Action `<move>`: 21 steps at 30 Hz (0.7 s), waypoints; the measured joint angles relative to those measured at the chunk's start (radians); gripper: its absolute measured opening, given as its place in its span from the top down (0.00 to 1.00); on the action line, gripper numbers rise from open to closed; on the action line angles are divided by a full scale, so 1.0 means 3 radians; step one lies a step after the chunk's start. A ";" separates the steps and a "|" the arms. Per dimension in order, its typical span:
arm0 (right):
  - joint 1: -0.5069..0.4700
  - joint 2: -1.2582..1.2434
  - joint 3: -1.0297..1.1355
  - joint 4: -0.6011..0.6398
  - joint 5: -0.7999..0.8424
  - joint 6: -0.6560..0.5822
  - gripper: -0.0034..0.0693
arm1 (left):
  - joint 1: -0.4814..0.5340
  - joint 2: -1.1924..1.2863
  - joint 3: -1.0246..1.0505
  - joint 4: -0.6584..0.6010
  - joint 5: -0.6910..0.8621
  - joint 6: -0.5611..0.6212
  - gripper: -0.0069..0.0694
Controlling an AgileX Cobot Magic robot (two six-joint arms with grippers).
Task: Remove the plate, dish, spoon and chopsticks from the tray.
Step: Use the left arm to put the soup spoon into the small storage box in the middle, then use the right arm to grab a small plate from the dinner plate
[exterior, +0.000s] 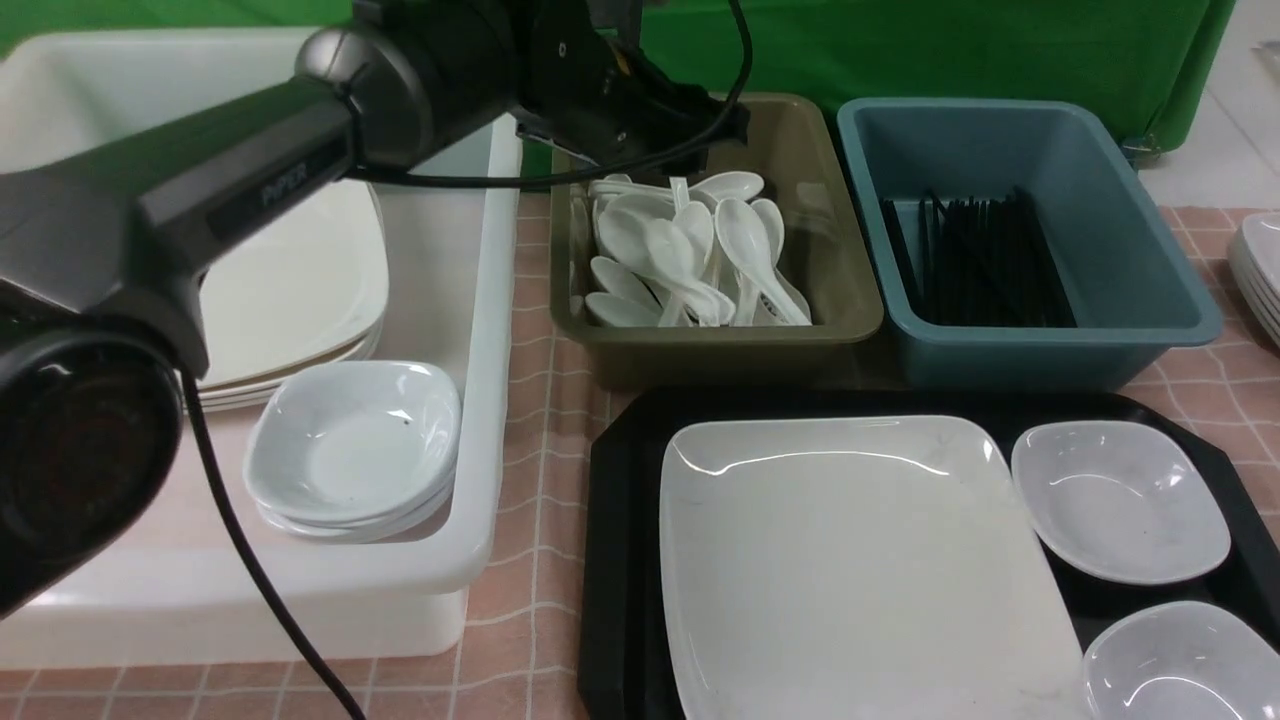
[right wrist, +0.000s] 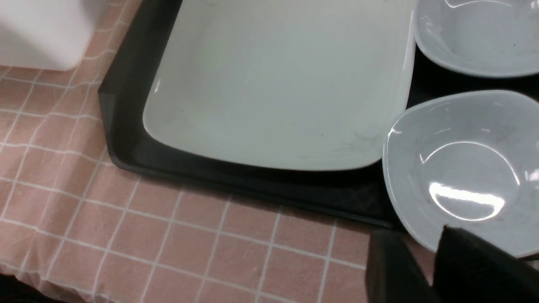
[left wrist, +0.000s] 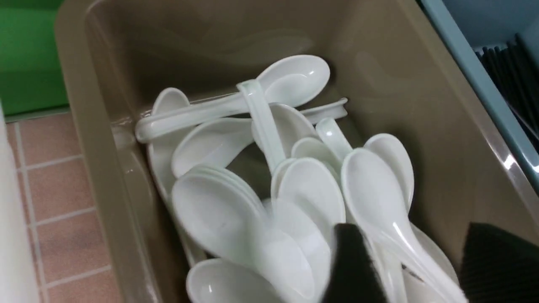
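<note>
Plate point(exterior: 860, 580): one only, large, white and glossy, square with rounded corners and a low raised rim. It lies flat on the left part of the black tray point(exterior: 620, 560). Its sides run parallel to the tray's edges, so it has no clear long axis.

At the left stands one white plastic tub point(exterior: 480, 400). It holds a stack of large plates point(exterior: 300, 290), at least three by the rims, and in front of them a stack of small dishes point(exterior: 350, 450), about three. The left arm point(exterior: 200, 190) reaches across the tub to the brown bin point(exterior: 840, 290). This bin holds white plastic spoons point(exterior: 680, 260), more than ten; I cannot count them exactly. Several have the handle toward the robot, and one lies across the far end. The left gripper point(left wrist: 421, 269) hovers over them with its jaws spread apart.

Next is one blue bin point(exterior: 1150, 290) with a bundle of thin black chopsticks point(exterior: 980, 260), too many to count. Their long axis runs from near to far.

Right of the plate, on the tray, sit two deep glossy dishes, the far dish point(exterior: 1120, 500) and the near dish point(exterior: 1180, 660). The tray has cut-off corners. The right gripper point(right wrist: 429, 269) is at the near dish's rim; its jaws are part open. One more stack of white plates point(exterior: 1262, 265) shows at the right edge, on the pink checked cloth point(exterior: 540, 420).
</note>
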 joint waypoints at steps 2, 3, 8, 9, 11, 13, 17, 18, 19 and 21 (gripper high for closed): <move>0.0000 0.0000 0.0000 0.0001 0.0081 0.0000 0.64 | 0.0004 -0.0064 0.0000 0.0000 0.0145 0.0000 0.32; 0.0000 0.0000 0.0000 0.0001 0.0124 0.0000 0.64 | 0.0004 -0.0113 0.0000 0.0000 0.0232 0.0000 0.30; 0.0000 0.0000 0.0000 0.0001 0.0273 0.0000 0.63 | 0.0008 -0.0452 0.0000 -0.0008 0.0768 0.0087 0.34; 0.0000 0.0015 0.0000 0.0001 0.0333 0.0000 0.63 | 0.0008 -0.0596 0.0000 -0.0008 0.1036 0.0189 0.41; 0.0000 0.0043 0.0000 0.0001 0.0393 -0.0005 0.63 | 0.0008 -0.0706 -0.0003 -0.0008 0.1211 0.0298 0.47; 0.0000 0.0209 0.0000 0.0000 0.0545 -0.0027 0.63 | 0.0008 -0.0938 -0.0007 0.0040 0.1556 0.0558 0.66; 0.0000 0.0767 0.0000 0.0000 0.0539 -0.0117 0.66 | 0.0008 -0.1237 0.0005 0.0268 0.1977 0.0699 0.88; 0.0000 0.0933 0.0000 0.0000 0.0535 -0.0149 0.71 | 0.0015 -0.1308 0.0058 0.0307 0.2005 0.0699 0.90; 0.0000 0.1098 0.0000 0.0000 0.0532 -0.0206 0.77 | 0.0018 -0.1358 0.0141 0.0314 0.2020 0.0699 0.90; 0.0000 0.1285 0.0000 0.0000 0.0524 -0.0288 0.85 | 0.0019 -0.1458 0.0276 0.0296 0.2035 0.0699 0.90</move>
